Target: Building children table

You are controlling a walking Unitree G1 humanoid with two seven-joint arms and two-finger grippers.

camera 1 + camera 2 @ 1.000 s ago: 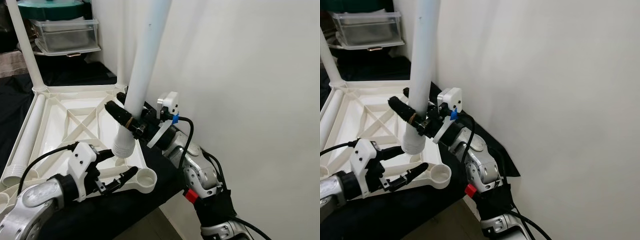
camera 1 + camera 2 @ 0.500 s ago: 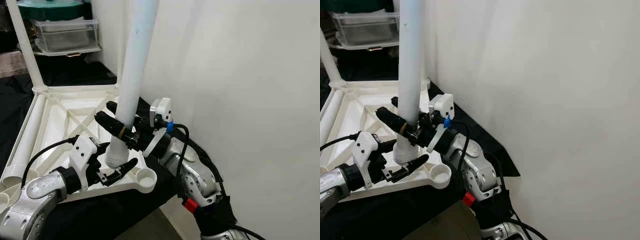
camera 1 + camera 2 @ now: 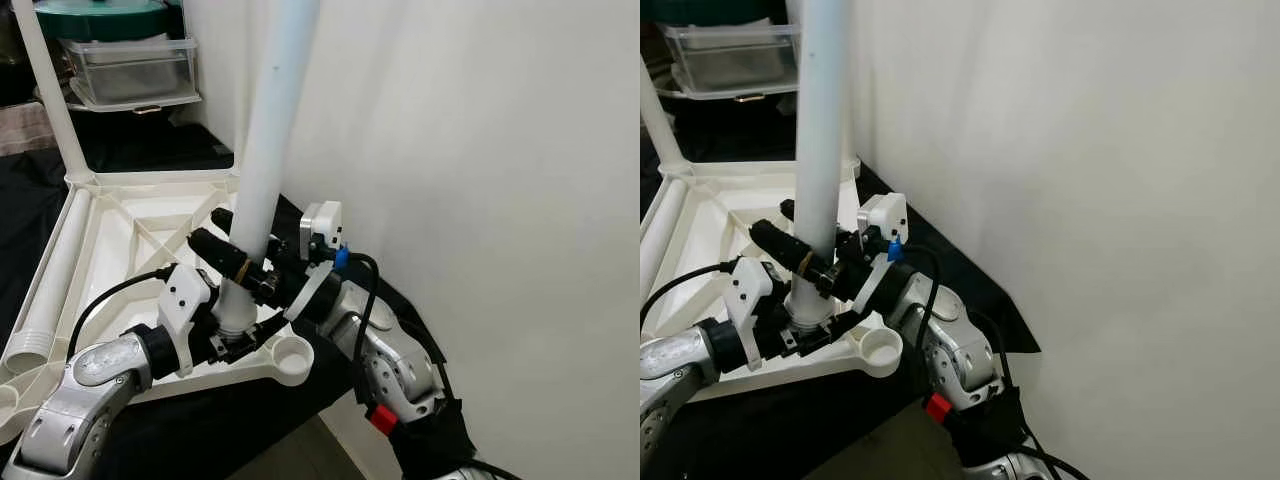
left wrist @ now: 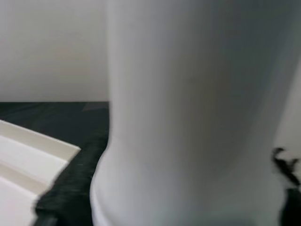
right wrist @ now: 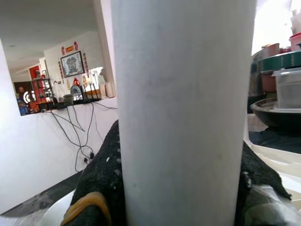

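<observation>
The white children's table top (image 3: 110,230) lies upside down on a black cloth. One white leg (image 3: 50,90) stands in its far left corner and another leg (image 3: 55,275) lies along its left side. My right gripper (image 3: 215,235) is shut on a third white leg (image 3: 262,170), holding it almost upright above the near right part of the top. The leg's lower end (image 3: 808,312) sits beside the empty corner socket (image 3: 292,352). My left gripper (image 3: 232,338) is closed around that lower end, and the leg (image 4: 188,117) is very close in the left wrist view.
A white wall (image 3: 480,150) runs close along the right. Clear storage boxes (image 3: 125,65) under a green lid (image 3: 100,15) stand at the back. The black cloth (image 3: 200,430) ends at the near edge, with floor below.
The held leg's lower end has come down and left toward the near corner. My left gripper, open before, moved up to the leg's base and closed around it.
</observation>
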